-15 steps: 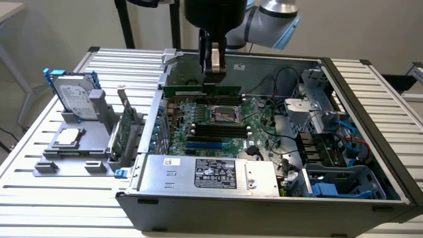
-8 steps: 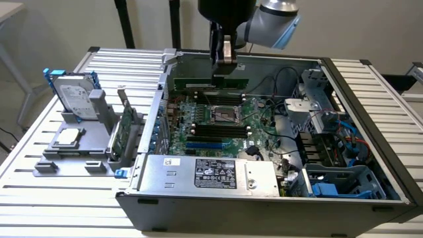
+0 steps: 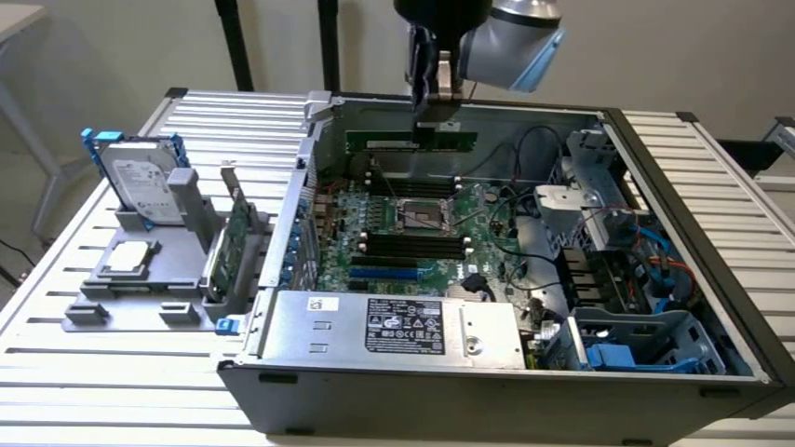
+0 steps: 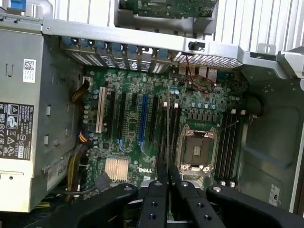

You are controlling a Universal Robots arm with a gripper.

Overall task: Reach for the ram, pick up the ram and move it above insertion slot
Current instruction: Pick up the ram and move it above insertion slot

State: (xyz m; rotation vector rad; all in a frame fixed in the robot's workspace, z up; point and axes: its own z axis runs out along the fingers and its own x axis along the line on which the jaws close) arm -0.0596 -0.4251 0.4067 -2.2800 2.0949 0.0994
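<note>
Memory stick (image 3: pixel 411 142) is seen held edge-on in the claw (image 3: pixel 437 119), whose fingers are closed on its upper edge near the exterior view's right end. It is carried level, high over the open computer case (image 3: pixel 695 242), near the far wall and well above the green main board (image 3: pixel 410 237). From the wrist view the stick is seen as a thin line (image 4: pixel 168 142) running out from between the closed black fingers (image 4: pixel 154 202), over the board and just beside the bare processor socket (image 4: pixel 195 149).

Picking up is judged done; the step in hand is the carry to a place above the slot. Long dark memory slots (image 3: pixel 404 244) lie beside the socket on the board below. The stick appears roughly parallel to them, though whether it is over the right one cannot be told. The move ahead is judged to call for the thin edge to be lined up squarely over one slot, clear of the loose cables (image 3: pixel 528 200) beside the socket.
</note>
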